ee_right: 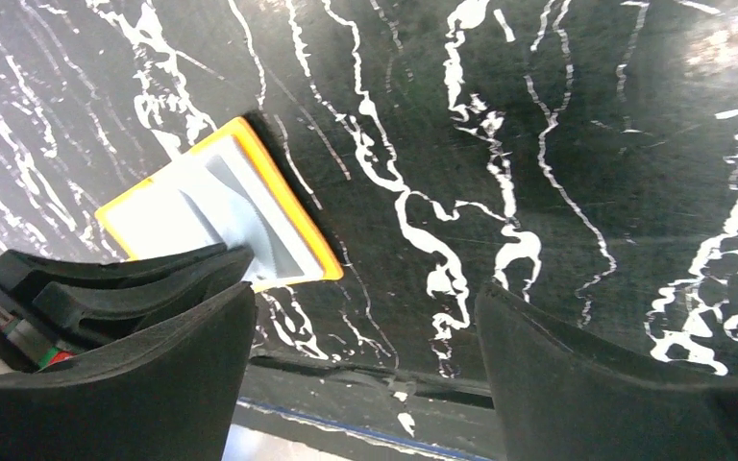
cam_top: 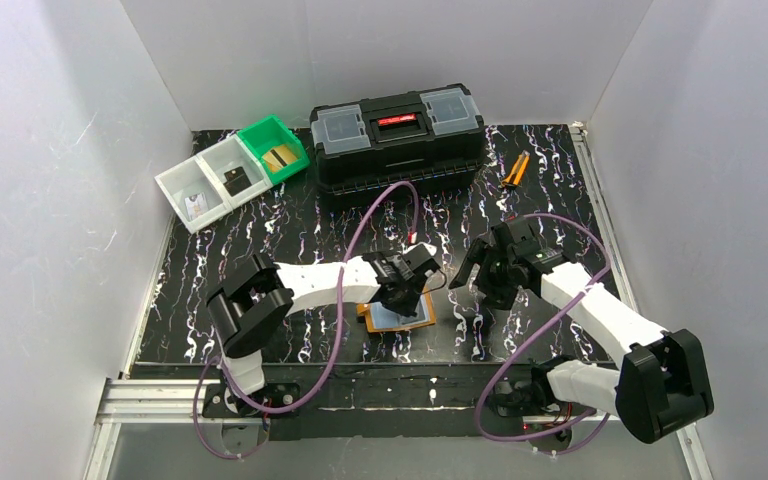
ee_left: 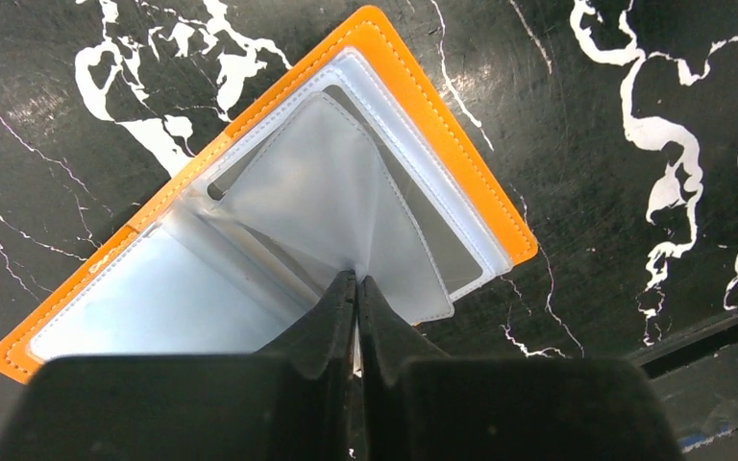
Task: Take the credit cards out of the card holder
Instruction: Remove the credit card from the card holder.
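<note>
The orange card holder (cam_top: 397, 318) lies open on the black mat near the front edge, its clear pockets (ee_left: 317, 182) facing up. My left gripper (ee_left: 357, 280) is shut on the lower edge of one clear pocket flap, which stands lifted off the holder. A grey patch shows in the right-hand pocket; I cannot tell whether it is a card. Credit cards lie in the bins at the back left: a dark one (cam_top: 235, 180) and a gold-tan one (cam_top: 280, 157). My right gripper (ee_right: 365, 317) hangs open over bare mat, to the right of the holder (ee_right: 183, 206).
A black toolbox (cam_top: 397, 135) stands at the back centre. Orange-handled pliers (cam_top: 515, 170) lie to its right. White bins (cam_top: 175, 185) and a green bin (cam_top: 260, 135) sit at the back left. The mat's front edge and metal rail (cam_top: 160, 395) run just below the holder.
</note>
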